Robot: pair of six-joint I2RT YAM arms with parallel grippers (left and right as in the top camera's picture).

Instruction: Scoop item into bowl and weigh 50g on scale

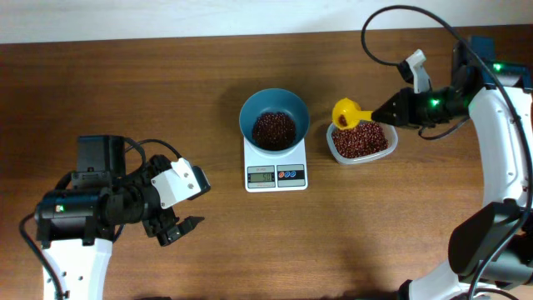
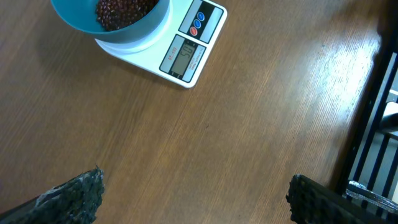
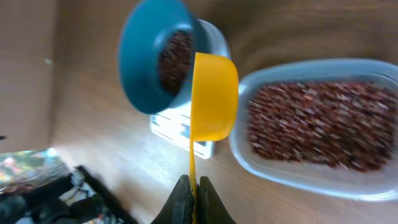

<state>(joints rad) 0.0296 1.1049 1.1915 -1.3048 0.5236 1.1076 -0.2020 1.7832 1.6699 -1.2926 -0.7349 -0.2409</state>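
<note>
Upper right: scoop (image 1: 346, 112) is pinched by right gripper (image 3: 193, 190) at tub (image 1: 363, 161) edge; lower left: left gripper (image 1: 181, 231) is spread wide, empty.

Bowl (image 1: 274, 101) of beans (image 1: 274, 129) atop scale (image 1: 276, 174)

The bowl (image 1: 252, 112), beans (image 1: 273, 129) inside, sat on the scale (image 1: 276, 175) at mid-bench (image 1: 166, 92). Just right of the scale stood a tub (image 1: 393, 142), a scoop (image 1: 345, 112) above its left edge, perhaps not touching.

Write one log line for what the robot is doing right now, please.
left gripper: open, empty | right gripper: shut on yellow scoop, near tub | bowl: holds beans, on scale
</note>
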